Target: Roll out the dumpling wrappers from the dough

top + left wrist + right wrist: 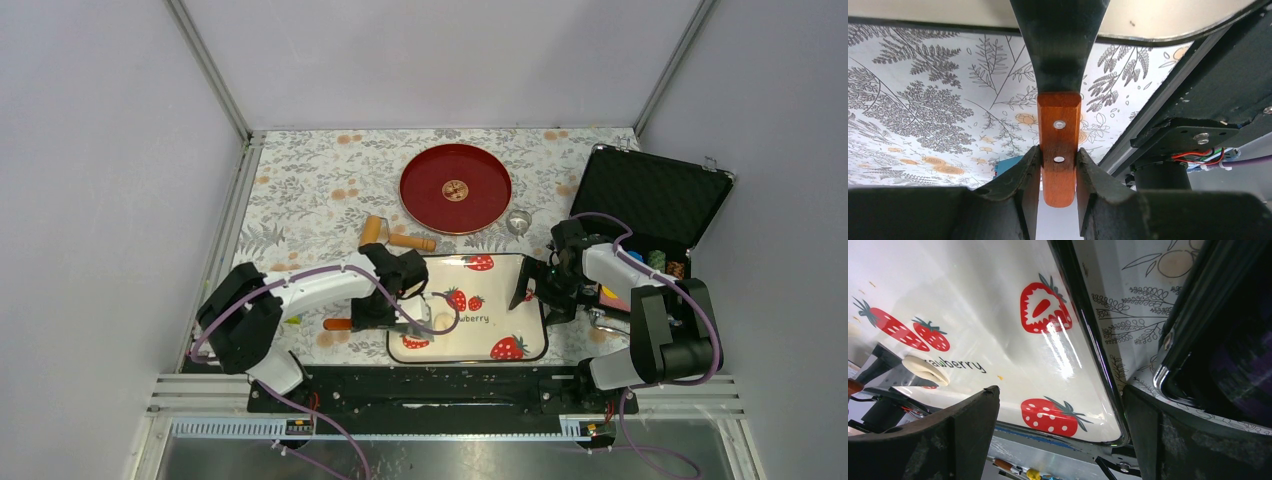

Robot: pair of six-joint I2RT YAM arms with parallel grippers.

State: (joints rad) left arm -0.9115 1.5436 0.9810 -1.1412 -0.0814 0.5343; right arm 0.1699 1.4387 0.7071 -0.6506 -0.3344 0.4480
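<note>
Upper centre in the top view, the plate [425, 185] is showing deep red around a gold emblem [455, 188]. The tray [460, 340] below is showing red strawberry print on white, the tablecloth [300, 200] grey ferns and orange blossoms. The dough [924, 370] is looking cream-white, the handle [1059, 150] reddish-brown.

Soft even light from above, faint shadows, white glare streak mid-frame on the glossy white strawberry-printed tray [973, 300], black right-gripper fingers [1013, 200] blurred at lower frame.

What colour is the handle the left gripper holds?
Reddish-brown; the handle shows best in the left wrist view.
</note>
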